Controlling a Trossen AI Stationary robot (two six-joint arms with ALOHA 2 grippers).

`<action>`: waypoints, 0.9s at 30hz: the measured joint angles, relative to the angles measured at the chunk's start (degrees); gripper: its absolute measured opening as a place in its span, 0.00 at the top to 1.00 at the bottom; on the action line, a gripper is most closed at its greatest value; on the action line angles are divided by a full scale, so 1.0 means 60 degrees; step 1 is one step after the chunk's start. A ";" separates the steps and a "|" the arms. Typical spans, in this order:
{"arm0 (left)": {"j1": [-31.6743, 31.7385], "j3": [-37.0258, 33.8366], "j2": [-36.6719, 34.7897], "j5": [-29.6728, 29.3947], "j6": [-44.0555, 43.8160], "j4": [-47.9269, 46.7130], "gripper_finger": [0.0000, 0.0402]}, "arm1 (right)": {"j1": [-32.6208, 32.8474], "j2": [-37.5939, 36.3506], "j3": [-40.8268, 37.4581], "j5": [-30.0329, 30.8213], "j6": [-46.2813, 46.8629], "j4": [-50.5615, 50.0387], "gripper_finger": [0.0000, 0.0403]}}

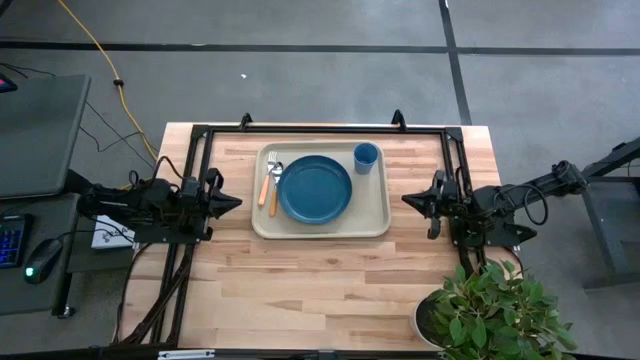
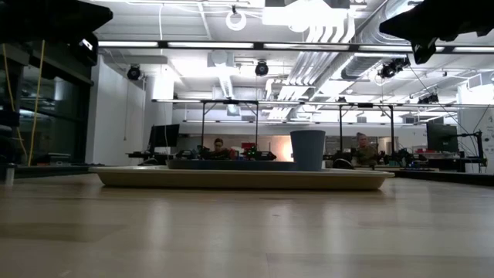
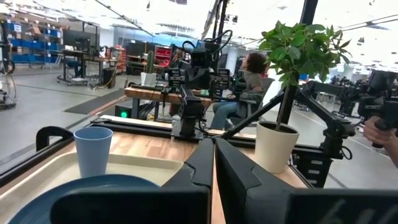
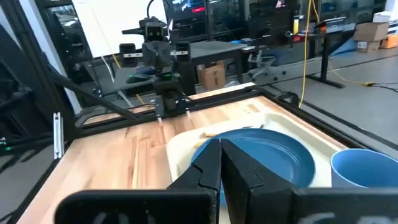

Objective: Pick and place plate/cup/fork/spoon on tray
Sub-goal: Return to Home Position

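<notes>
The cream-beige tray (image 1: pixel 372 222) lies at the table's far middle. On it lie the dark blue plate (image 1: pixel 315 189), the light blue cup (image 1: pixel 366 157) upright at the tray's far right corner, and the orange-handled fork (image 1: pixel 274 183) and spoon (image 1: pixel 265 185) side by side left of the plate. My left gripper (image 1: pixel 238 202) hangs shut and empty left of the tray. My right gripper (image 1: pixel 406 200) hangs shut and empty right of the tray. The plate (image 4: pixel 273 155) and cup (image 4: pixel 367 169) show in the right wrist view, the cup (image 3: pixel 93 151) also in the left.
A potted green plant (image 1: pixel 490 312) stands at the table's near right corner. A black metal frame (image 1: pixel 320 128) runs along the far edge and both sides. Bare wood (image 1: pixel 320 290) lies between the tray and the near edge. People sit in the room behind.
</notes>
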 joint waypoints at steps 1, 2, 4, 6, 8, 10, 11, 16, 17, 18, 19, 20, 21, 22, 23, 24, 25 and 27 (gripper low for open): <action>0.0000 0.0000 0.0000 -0.0018 0.0004 0.0003 1.00 | 0.0000 0.0000 0.0000 -0.0009 0.0038 -0.0026 1.00; 0.0000 0.0000 0.0000 -0.0071 0.0005 0.0017 1.00 | 0.0000 0.0000 0.0000 -0.0012 0.0041 -0.0054 1.00; 0.0000 0.0000 0.0000 -0.0216 0.0021 0.0061 1.00 | 0.0000 0.0000 0.0000 -0.0013 0.0041 -0.0103 1.00; 0.0000 0.0000 0.0000 -0.0267 0.0164 0.0100 1.00 | 0.0000 0.0000 0.0000 -0.0010 0.0041 -0.0151 1.00; 0.0000 0.0000 0.0000 -0.0270 0.0196 0.0205 1.00 | 0.0000 0.0000 0.0000 -0.0019 0.0041 -0.0186 1.00; 0.0000 0.0000 0.0000 -0.0279 0.0284 0.0339 1.00 | 0.0000 0.0000 0.0000 -0.0045 0.0041 -0.0224 1.00; 0.0000 0.0000 0.0000 -0.0284 0.0331 0.0438 1.00 | 0.0000 0.0000 0.0000 -0.0045 0.0041 -0.0227 1.00; 0.0000 0.0000 0.0000 -0.0285 0.0527 0.0919 1.00 | 0.0000 0.0000 0.0000 -0.0045 0.0071 -0.0227 1.00; 0.0000 0.0000 0.0000 -0.0285 0.0584 0.1029 1.00 | 0.0000 0.0000 0.0000 -0.0045 0.0071 -0.0227 1.00; 0.0000 0.0000 0.0000 -0.0267 0.0629 0.1105 1.00 | 0.0000 0.0000 0.0000 -0.0045 0.0071 -0.0227 1.00; 0.0000 0.0000 0.0000 -0.0235 0.0688 0.1162 1.00 | 0.0000 0.0000 0.0000 -0.0045 0.0071 -0.0227 1.00; 0.0000 0.0000 0.0000 -0.0203 0.0751 0.1230 1.00 | 0.0000 0.0000 0.0000 -0.0045 0.0071 -0.0227 1.00; 0.0000 0.0000 0.0000 -0.0181 0.0771 0.1296 1.00 | 0.0000 0.0000 0.0000 -0.0045 0.0071 -0.0231 1.00; -0.0004 0.0000 0.0000 -0.0183 0.0802 0.1342 1.00 | 0.0000 0.0000 0.0000 -0.0045 0.0071 -0.0238 1.00; -0.0004 0.0000 0.0000 -0.0183 0.0839 0.1355 1.00 | 0.0000 0.0000 0.0000 -0.0051 0.0071 -0.0247 1.00; -0.0004 0.0000 0.0000 -0.0182 0.0867 0.1368 1.00 | 0.0000 0.0000 0.0000 -0.0083 0.0079 -0.0287 1.00; -0.0004 0.0010 0.0000 -0.0179 0.0910 0.1370 1.00 | 0.0000 0.0000 0.0000 -0.0091 0.0145 -0.0344 1.00; -0.0004 0.0108 0.0000 -0.0179 0.0944 0.1373 1.00 | 0.0000 0.0000 0.0000 -0.0103 0.0308 -0.0542 1.00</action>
